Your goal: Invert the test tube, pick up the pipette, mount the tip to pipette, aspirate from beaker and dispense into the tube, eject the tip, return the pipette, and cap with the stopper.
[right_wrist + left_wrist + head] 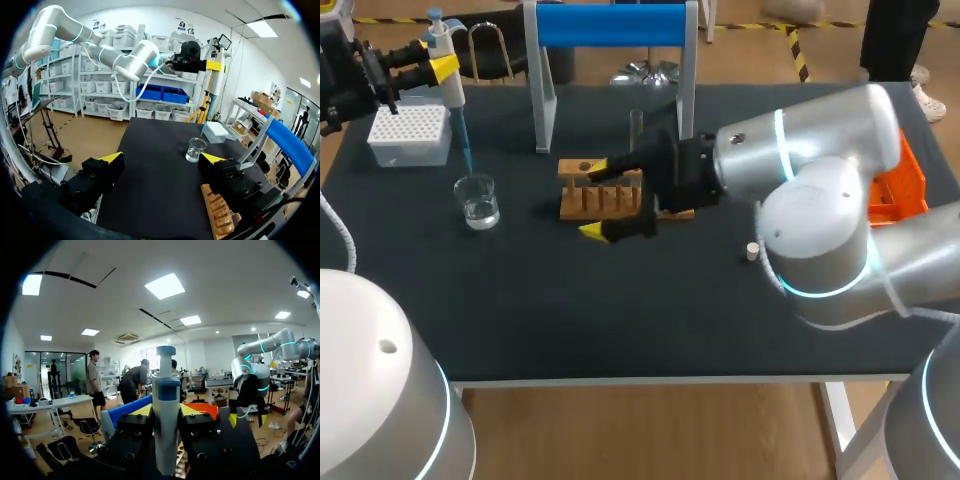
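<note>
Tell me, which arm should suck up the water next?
Left. The left tool holds the pipette, tip hanging above the beaker. The right tool is open and empty beside the wooden rack.

White pipette with blue bands (447, 70) in the left tool (437, 58), black with yellow tips. The right tool (592, 200) wears the same black and yellow, beside a tan wooden rack (620, 195) on the matt black bench (620, 310). Far left, a white tip box (410, 135) and colourless glass beaker (478, 200); far centre, a blue bar (612, 25); right, an orange crate (900, 185). Silver arms (820, 200) show cyan rings.
</note>
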`<state>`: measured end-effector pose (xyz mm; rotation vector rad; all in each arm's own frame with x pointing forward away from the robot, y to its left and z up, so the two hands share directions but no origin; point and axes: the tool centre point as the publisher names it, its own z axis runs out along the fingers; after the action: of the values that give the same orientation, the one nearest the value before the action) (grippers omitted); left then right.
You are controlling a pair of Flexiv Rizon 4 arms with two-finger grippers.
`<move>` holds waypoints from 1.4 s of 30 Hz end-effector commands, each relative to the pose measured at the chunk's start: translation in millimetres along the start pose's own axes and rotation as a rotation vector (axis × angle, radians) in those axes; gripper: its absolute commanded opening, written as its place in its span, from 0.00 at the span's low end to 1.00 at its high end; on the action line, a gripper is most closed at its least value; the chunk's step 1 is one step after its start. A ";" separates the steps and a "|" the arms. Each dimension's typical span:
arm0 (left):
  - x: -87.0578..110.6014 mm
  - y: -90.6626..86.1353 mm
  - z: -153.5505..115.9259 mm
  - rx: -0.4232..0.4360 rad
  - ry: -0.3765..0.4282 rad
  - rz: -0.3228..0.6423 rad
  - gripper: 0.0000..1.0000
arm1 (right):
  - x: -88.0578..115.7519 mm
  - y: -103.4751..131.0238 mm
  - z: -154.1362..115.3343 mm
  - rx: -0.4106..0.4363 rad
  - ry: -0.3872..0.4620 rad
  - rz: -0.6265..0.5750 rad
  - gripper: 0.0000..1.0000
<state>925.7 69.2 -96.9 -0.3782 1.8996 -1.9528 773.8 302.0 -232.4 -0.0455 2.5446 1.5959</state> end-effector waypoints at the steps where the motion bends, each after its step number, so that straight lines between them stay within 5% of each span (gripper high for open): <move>1: 0.0 0.6 0.1 0.002 0.000 0.001 0.00 | 2.0 4.4 60.2 0.035 -0.014 -0.006 1.00; 22: 0.0 0.6 0.1 0.002 0.000 0.001 0.00 | -27.9 -6.4 114.9 0.116 -0.153 0.108 1.00; 42: 0.0 0.6 0.1 0.002 0.000 0.001 0.00 | -42.5 -23.7 120.9 0.127 -0.221 0.194 1.00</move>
<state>925.8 69.2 -97.1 -0.3788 1.8983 -1.9532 833.0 395.8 -296.7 0.3735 2.5427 1.4024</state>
